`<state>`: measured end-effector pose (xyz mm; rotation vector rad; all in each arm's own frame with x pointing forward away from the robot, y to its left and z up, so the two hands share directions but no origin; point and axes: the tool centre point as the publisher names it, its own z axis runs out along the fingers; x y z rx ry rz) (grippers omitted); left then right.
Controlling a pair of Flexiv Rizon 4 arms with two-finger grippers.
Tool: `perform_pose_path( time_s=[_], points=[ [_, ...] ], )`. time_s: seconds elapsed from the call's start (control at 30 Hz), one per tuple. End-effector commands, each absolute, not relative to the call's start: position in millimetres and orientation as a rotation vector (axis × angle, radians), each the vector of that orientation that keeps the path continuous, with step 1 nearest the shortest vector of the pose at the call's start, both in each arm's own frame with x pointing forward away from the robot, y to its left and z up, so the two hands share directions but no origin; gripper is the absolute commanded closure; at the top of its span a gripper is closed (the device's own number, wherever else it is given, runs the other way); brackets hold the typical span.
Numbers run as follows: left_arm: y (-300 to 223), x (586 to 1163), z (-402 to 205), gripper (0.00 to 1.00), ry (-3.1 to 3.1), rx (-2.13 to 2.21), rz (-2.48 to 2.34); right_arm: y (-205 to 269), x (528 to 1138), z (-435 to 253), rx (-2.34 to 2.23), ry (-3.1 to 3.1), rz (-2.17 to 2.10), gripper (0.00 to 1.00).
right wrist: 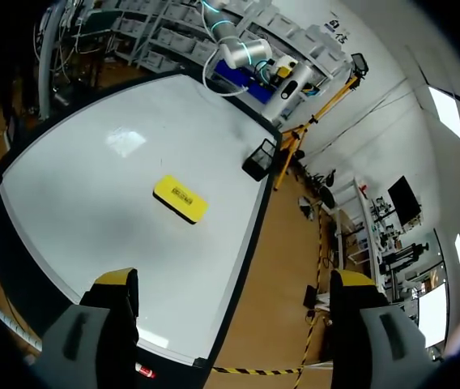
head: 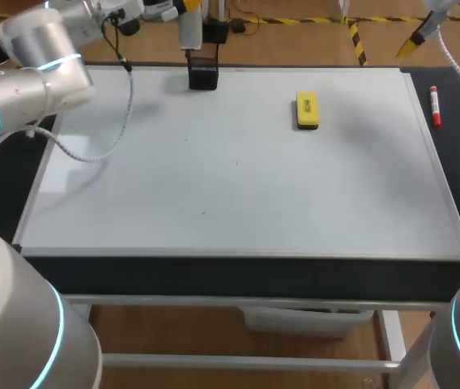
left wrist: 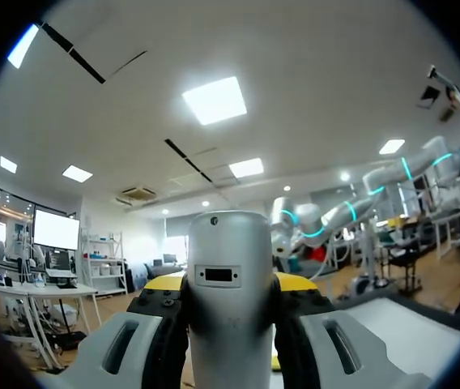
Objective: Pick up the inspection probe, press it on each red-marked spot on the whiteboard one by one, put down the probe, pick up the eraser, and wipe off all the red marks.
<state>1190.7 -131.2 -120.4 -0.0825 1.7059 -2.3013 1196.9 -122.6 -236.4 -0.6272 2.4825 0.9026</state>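
**Head view.** The whiteboard (head: 238,194) covers most of the table. Taking the board's centre as the dial:
- The yellow eraser (head: 307,110) lies flat at about 1 o'clock.
- The black mesh holder (head: 203,73) stands at 11 o'clock, against the far edge.
- A red marker (head: 435,107) lies at 2 o'clock, off the board on the dark table surface (head: 457,146).
- The left arm (head: 27,77) enters at 10 o'clock. Its end hangs beyond the holder, past the board's far edge, with the inspection probe (head: 190,31), a grey cylinder, upright behind it. The probe's lower end is not inside the holder.
- A few dark specks (head: 236,163) on the board are too small to tell their colour.

**Left wrist view.** This view shows the grip up close. The left gripper (left wrist: 230,284) has its yellow-tipped fingers (left wrist: 163,283) pressed against the probe from both sides, pinching it. The probe's body fills the space ahead of the fingers, and a strip of whiteboard shows beside one finger.

**Right wrist view.** The right gripper (right wrist: 234,279) is high over the board. Its fingers are spread wide, and the board's near edge shows between them. This view takes in the eraser, the holder and, beyond the holder, the left arm's end with the probe, which the head view cuts off. The marker's red end shows just beside one finger.
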Motion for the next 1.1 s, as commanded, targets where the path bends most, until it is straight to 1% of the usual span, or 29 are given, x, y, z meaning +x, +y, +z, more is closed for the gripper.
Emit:
perform_pose_path(
  time_s=[0.03, 0.37, 1.1],
  points=[
    [-139, 1225, -131, 1.0, 1.764, 0.172, -2.419, -124, 1198, -236, -0.633, 2.486, 0.901, 0.0],
    [-141, 1246, -145, 1.0, 1.741, 0.184, -2.437, -124, 1198, -236, -0.633, 2.486, 0.901, 0.0],
    [-149, 1256, -173, 1.0, 1.767, 0.178, -2.472, -124, 1198, -236, -0.633, 2.486, 0.901, 0.0]
  ],
)
